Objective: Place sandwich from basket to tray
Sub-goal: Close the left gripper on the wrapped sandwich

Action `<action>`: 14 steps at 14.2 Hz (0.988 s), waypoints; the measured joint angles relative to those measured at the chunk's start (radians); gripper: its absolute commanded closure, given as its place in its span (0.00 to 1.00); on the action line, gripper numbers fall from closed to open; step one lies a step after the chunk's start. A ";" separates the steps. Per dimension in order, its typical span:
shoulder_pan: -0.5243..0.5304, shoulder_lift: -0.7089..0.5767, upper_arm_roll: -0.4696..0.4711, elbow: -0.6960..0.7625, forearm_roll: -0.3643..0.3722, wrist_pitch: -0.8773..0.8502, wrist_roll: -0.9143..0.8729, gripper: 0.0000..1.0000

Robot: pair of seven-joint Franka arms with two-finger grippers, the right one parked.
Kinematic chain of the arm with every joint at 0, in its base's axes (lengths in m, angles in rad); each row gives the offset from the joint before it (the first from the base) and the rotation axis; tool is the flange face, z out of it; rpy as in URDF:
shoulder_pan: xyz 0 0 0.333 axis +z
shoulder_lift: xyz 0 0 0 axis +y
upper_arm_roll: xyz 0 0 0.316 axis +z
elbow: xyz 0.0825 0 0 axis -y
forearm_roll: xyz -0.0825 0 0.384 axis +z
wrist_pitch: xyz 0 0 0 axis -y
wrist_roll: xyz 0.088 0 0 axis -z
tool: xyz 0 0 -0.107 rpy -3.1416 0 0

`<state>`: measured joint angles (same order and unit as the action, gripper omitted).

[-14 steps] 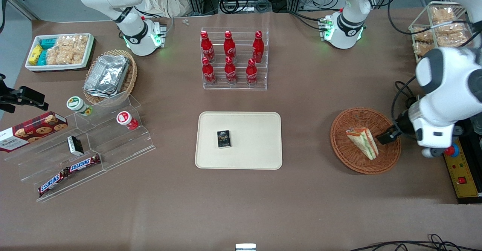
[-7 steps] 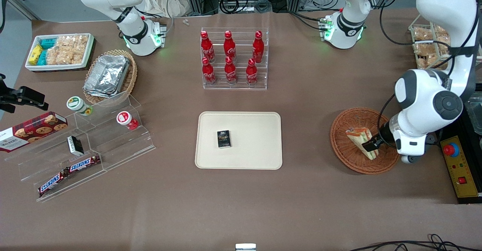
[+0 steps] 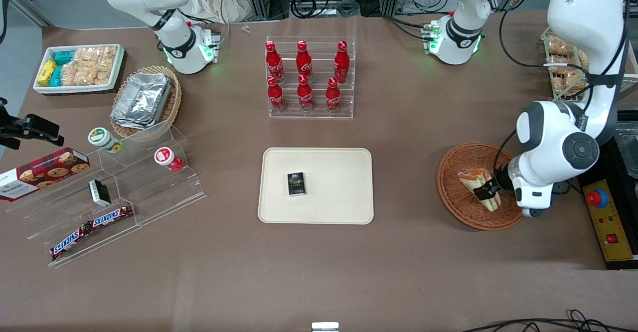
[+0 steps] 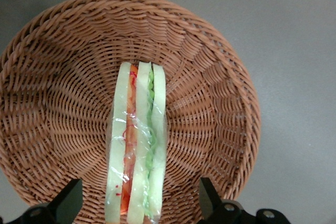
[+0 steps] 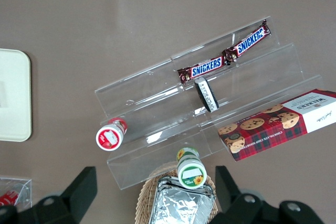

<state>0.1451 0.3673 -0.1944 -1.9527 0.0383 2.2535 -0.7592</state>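
Observation:
The clear-wrapped sandwich (image 3: 476, 183) lies in the reddish-brown wicker basket (image 3: 456, 197) toward the working arm's end of the table. In the left wrist view the sandwich (image 4: 137, 145) stands on edge with orange and green layers, inside the basket (image 4: 220, 108). My gripper (image 3: 486, 191) hovers over the sandwich's wide end. It is open, with one finger (image 4: 68, 202) on each side of the sandwich and a gap to both (image 4: 137, 203). The cream tray (image 3: 339, 172) lies mid-table with a small dark box (image 3: 296, 183) on it.
A clear rack of red cola bottles (image 3: 309, 78) stands farther from the camera than the tray. A wire rack of snacks (image 3: 563, 63) sits near the working arm. A yellow control box (image 3: 610, 227) lies beside the basket. Clear shelves with Snickers bars (image 3: 92, 225) lie toward the parked arm's end.
My gripper has swung in from the basket's outer rim to over the sandwich and come lower. The sandwich has not moved.

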 measured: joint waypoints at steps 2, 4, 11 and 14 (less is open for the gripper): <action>0.000 0.013 0.000 -0.007 0.000 0.007 0.000 0.00; 0.000 0.037 0.000 -0.009 0.000 0.020 0.000 0.20; 0.000 0.061 0.000 -0.003 0.000 0.038 -0.005 1.00; -0.001 0.043 -0.002 0.021 0.004 0.017 -0.006 1.00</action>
<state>0.1443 0.4102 -0.1960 -1.9314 0.0428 2.2703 -0.7649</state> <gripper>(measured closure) 0.692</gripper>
